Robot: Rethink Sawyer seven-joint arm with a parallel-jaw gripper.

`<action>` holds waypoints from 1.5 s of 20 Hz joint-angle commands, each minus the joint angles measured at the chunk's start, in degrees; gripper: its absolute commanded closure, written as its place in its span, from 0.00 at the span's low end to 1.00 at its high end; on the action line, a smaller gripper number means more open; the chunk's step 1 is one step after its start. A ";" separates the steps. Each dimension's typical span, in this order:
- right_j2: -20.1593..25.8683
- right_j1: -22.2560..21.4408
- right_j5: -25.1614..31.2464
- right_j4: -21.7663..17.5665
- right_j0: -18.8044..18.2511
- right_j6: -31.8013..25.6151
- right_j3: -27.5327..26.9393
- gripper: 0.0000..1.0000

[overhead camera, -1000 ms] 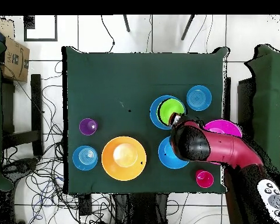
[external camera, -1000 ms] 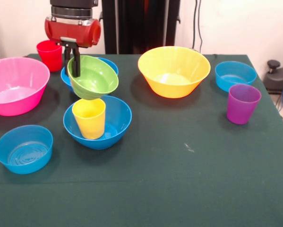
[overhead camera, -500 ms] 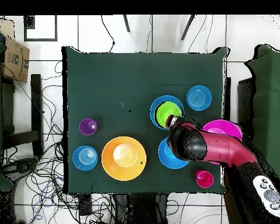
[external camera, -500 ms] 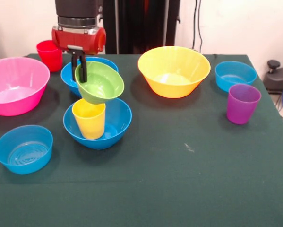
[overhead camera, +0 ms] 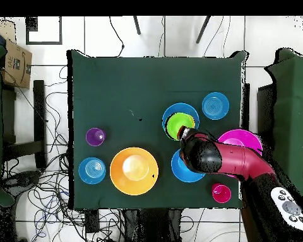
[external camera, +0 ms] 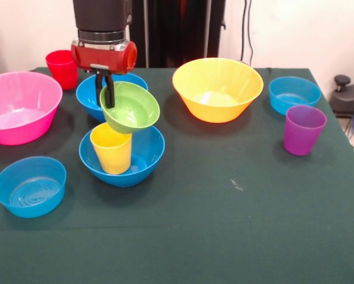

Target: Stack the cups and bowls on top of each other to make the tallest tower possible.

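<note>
My gripper (external camera: 104, 90) (overhead camera: 184, 133) is shut on the rim of the lime green bowl (external camera: 131, 108) (overhead camera: 179, 125). The bowl hangs tilted, its opening turned toward the camera in the front view. Directly below it a yellow cup (external camera: 111, 149) stands upright inside a deep blue bowl (external camera: 142, 155) (overhead camera: 169, 111). The green bowl's underside is at the cup's rim; I cannot tell whether they touch. A second deep blue bowl (external camera: 88, 94) (overhead camera: 178, 170) sits behind, partly hidden by my arm. The purple cup (external camera: 304, 129) (overhead camera: 95, 136) and red cup (external camera: 61, 68) (overhead camera: 221, 193) stand apart.
A large pink bowl (external camera: 20, 106) (overhead camera: 244, 135) sits at the left of the front view, with a light-blue bowl (external camera: 30, 185) (overhead camera: 215, 105) in front of it. The yellow-orange bowl (external camera: 217, 89) (overhead camera: 134, 171) and another light-blue bowl (external camera: 294, 93) (overhead camera: 92, 170) stand on the right.
In the front view my gripper has carried the green bowl to the right and slightly down, from just over the yellow cup to a little right of its middle.
</note>
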 commanded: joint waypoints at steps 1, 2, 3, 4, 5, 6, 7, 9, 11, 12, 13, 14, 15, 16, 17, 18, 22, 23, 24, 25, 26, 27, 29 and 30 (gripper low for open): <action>3.34 2.49 -0.73 -4.50 -0.33 -2.81 -2.14 1.00; 3.72 2.05 -0.18 -4.17 -0.48 -3.01 -2.04 1.00; 4.02 1.81 0.17 -3.96 -0.68 -3.19 -1.94 1.00; 4.26 1.47 0.51 -3.74 -0.81 -3.28 -1.81 1.00; 4.51 1.13 0.84 -3.52 -0.94 -3.37 -1.67 1.00; 4.75 0.73 1.18 -3.32 -1.07 -3.45 -1.47 1.00; 4.93 0.48 1.44 -3.19 -1.21 -3.52 -1.33 1.00; 5.25 0.05 1.93 -3.02 -1.46 -3.71 -1.23 1.00; 5.47 -0.11 2.21 -2.99 -1.64 -3.83 -1.27 1.00; 5.62 -0.10 2.32 -2.99 -1.79 -3.91 -1.33 1.00; 5.70 0.19 2.27 -3.09 -1.88 -3.97 -1.51 1.00; 5.78 0.28 2.23 -3.18 -1.99 -4.02 -1.59 1.00; 5.87 0.38 2.19 -3.27 -2.10 -4.06 -1.67 1.00; 5.96 0.37 2.21 -3.28 -2.20 -4.07 -1.63 1.00; 6.06 0.37 2.24 -3.28 -2.31 -4.08 -1.59 1.00; 6.26 0.11 2.57 -3.09 -2.44 -4.14 -1.49 1.00; 6.40 -0.83 3.14 -2.78 -2.44 -3.88 -1.01 1.00; 6.27 -0.77 3.05 -2.85 -2.27 -3.68 -1.05 1.00; 6.21 -0.75 2.90 -2.94 -2.16 -3.54 -1.00 1.00; 6.06 -0.53 2.67 -3.09 -2.05 -3.42 -1.12 1.00; 5.91 -0.31 2.44 -3.24 -1.93 -3.30 -1.24 1.00; 5.85 0.07 2.19 -3.43 -1.96 -3.32 -1.44 1.00; 5.91 0.83 1.95 -3.73 -2.03 -3.56 -2.00 1.00; 5.93 1.10 1.91 -3.87 -2.10 -3.75 -2.30 1.00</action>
